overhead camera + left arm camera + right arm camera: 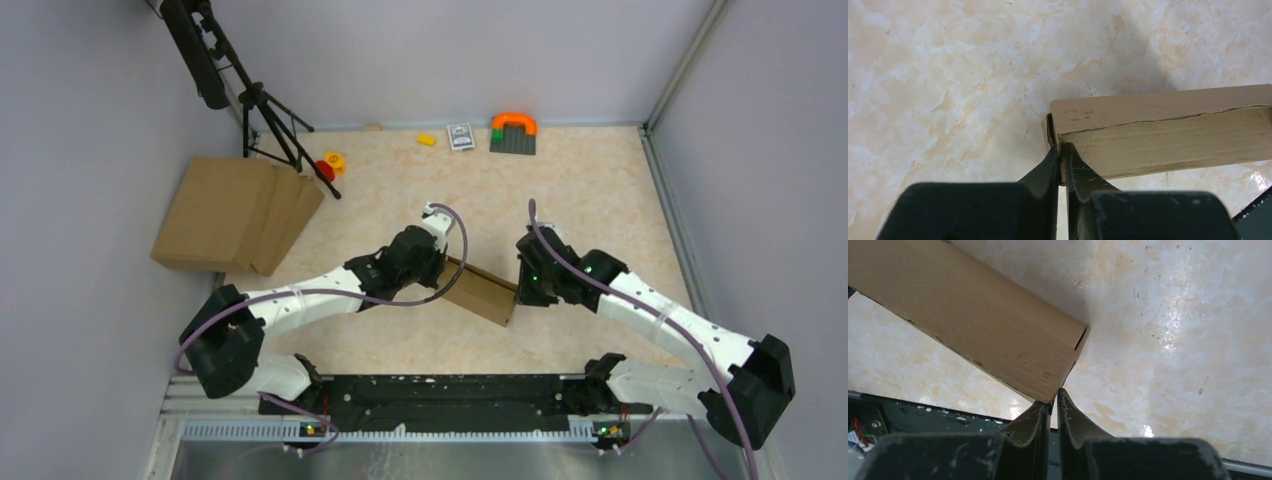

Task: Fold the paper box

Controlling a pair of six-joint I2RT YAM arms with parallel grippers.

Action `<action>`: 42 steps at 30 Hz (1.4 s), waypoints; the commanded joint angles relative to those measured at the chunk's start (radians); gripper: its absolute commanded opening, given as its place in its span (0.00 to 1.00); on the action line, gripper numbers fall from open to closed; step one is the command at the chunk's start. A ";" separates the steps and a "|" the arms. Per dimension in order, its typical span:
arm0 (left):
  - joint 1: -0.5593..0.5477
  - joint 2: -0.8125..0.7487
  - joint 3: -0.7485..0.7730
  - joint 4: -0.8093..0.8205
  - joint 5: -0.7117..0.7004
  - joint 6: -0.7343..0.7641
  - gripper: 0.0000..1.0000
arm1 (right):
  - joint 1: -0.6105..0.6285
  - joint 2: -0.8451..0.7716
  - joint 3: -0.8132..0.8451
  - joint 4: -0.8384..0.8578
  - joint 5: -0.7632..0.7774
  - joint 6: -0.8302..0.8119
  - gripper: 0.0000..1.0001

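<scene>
- Right, biggest first: the marbled table (590, 210) spreads under both my arms, walled in by grey panels.
- Off at the far left lies a pile of flat cardboard (225, 212), fanned out, well apart from where I work.
- Behind that pile a black tripod (268, 112) plants its feet on the table's far left corner.
- Centre stage, the paper box (488, 294) sits between my two wrists as a long brown sleeve, running on a slant from far-left to near-right.
- My left claw (1062, 152) is pressed together on a thin cardboard edge at the box's left end, right at the corner.
- My right claw (1053, 397) is nipped onto the bottom corner of the box's other end, fingers almost meeting, and that end gapes slightly open.
- Along the far wall sit the small bits: an orange-and-grey block toy (513, 133), a small card pack (460, 136), a yellow brick (427, 140).
</scene>
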 commanded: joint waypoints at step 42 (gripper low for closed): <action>-0.029 -0.016 0.027 -0.060 0.001 -0.002 0.08 | 0.077 0.031 -0.015 0.042 0.163 0.049 0.00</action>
